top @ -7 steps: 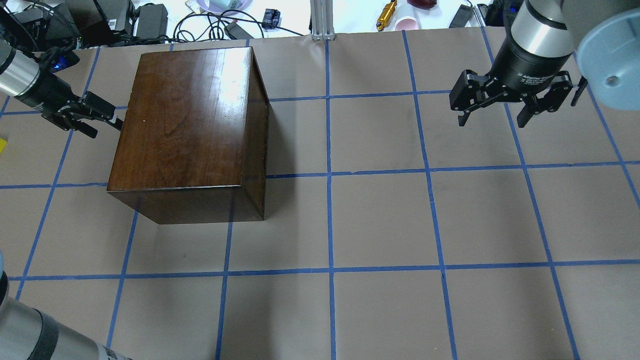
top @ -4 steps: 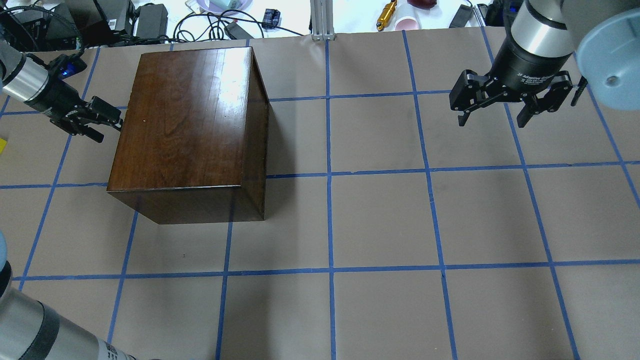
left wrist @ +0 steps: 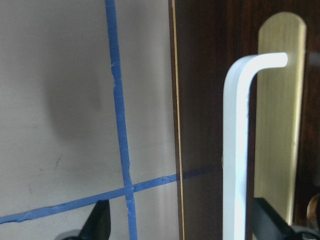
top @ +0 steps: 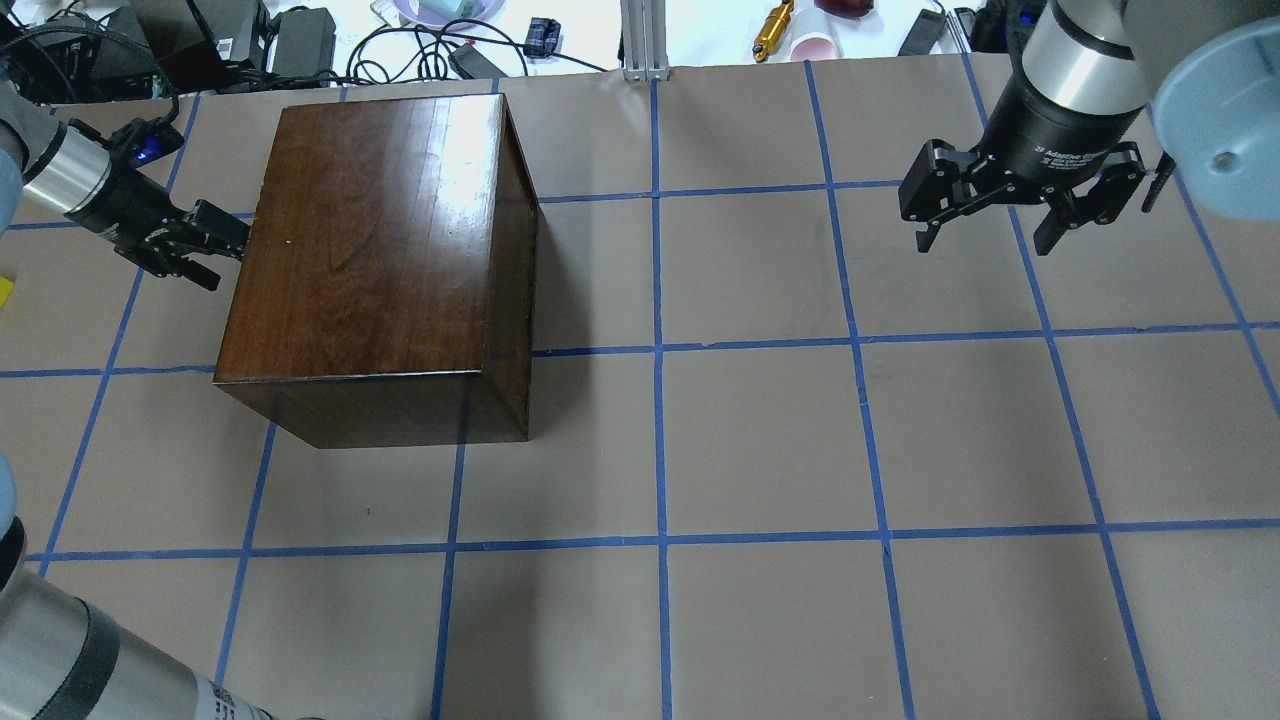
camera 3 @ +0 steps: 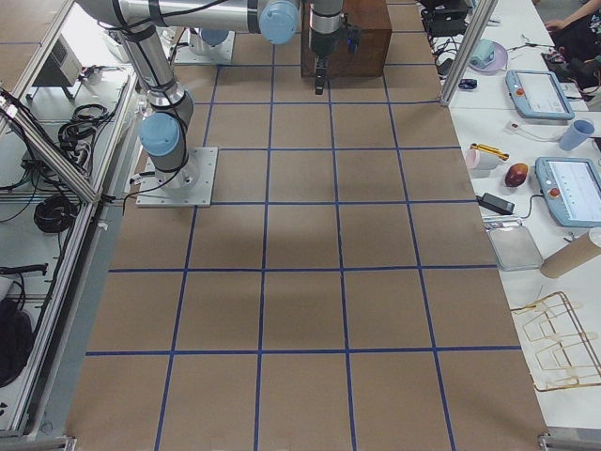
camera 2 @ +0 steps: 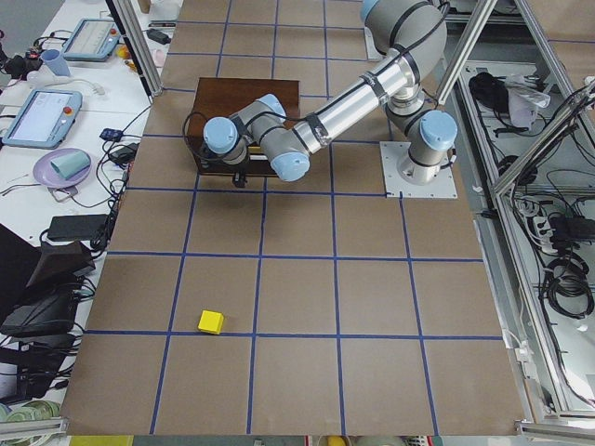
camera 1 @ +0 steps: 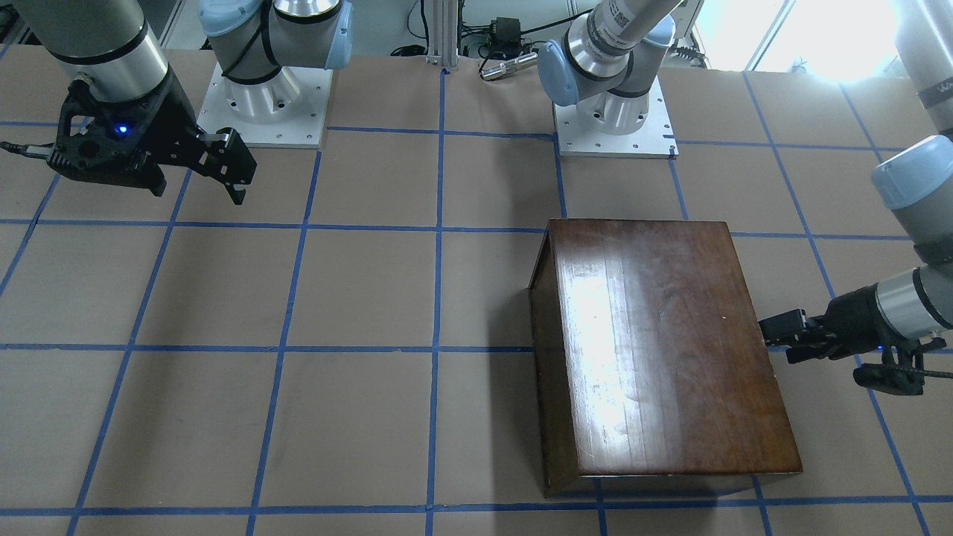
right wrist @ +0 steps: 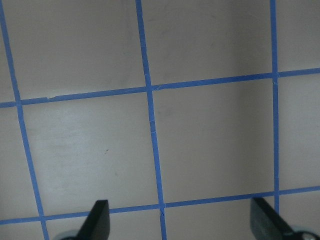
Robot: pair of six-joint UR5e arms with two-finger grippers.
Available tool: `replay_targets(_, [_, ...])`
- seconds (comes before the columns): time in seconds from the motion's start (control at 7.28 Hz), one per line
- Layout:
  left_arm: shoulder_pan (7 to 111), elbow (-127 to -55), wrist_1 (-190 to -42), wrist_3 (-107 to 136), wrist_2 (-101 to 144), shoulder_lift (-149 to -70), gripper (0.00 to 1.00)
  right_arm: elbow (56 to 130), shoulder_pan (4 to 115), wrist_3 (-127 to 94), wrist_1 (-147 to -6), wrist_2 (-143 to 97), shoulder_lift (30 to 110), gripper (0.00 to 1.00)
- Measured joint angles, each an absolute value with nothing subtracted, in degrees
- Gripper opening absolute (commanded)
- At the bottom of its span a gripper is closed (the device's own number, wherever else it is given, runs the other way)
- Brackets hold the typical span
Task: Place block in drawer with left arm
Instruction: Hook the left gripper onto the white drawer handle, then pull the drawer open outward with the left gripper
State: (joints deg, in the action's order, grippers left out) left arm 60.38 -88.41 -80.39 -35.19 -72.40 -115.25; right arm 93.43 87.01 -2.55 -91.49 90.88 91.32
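The glossy dark wooden box (top: 380, 250) stands left of centre, its drawer shut. The drawer's dark front (left wrist: 200, 100) carries a white handle (left wrist: 235, 150) over a brass plate. My left gripper (top: 222, 252) is open at the box's left face, and the handle lies between its fingertips (left wrist: 97, 225) in the left wrist view. It is hidden in the front-facing view (camera 1: 774, 331). The yellow block (camera 2: 211, 321) lies on the table far from the box, with only a sliver of it at the overhead view's left edge (top: 4, 290). My right gripper (top: 985, 235) hangs open and empty at the far right.
The table is brown paper with a blue tape grid (top: 660, 350). Cables, chargers and small items lie beyond the far edge (top: 420, 40). The two arm bases (camera 1: 614, 112) stand at the robot's side of the table.
My left gripper has moved down a little at the box's left face. The right arm and the box have not moved.
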Motion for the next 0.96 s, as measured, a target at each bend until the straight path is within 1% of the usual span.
replay_targets(0.27, [60.4,-88.7,-79.6,-35.2,-72.4,-115.4,1.0,93.4,87.0,-2.5,-91.5,90.9,91.3,1.0])
replay_targets(0.41, [60.4,-88.7,-79.6,-35.2,-72.4,-115.6,0.93,93.4,87.0,-2.5,-91.5,90.9,91.3,1.0])
replay_targets(0.55, [60.4,-88.6,-79.2,-35.3,-72.4,-115.7,0.82,93.4,87.0,-2.5,-91.5,90.9,91.3,1.0])
replay_targets(0.69, [60.4,-88.5,-78.5,-35.4,-72.5,-115.8,0.8,93.4,87.0,-2.5,-91.5,90.9,91.3,1.0])
replay_targets(0.96, [60.3,-88.0,-77.9,-35.5,-72.7,-115.8,0.8,93.4,87.0,-2.5,-91.5,90.9,91.3,1.0])
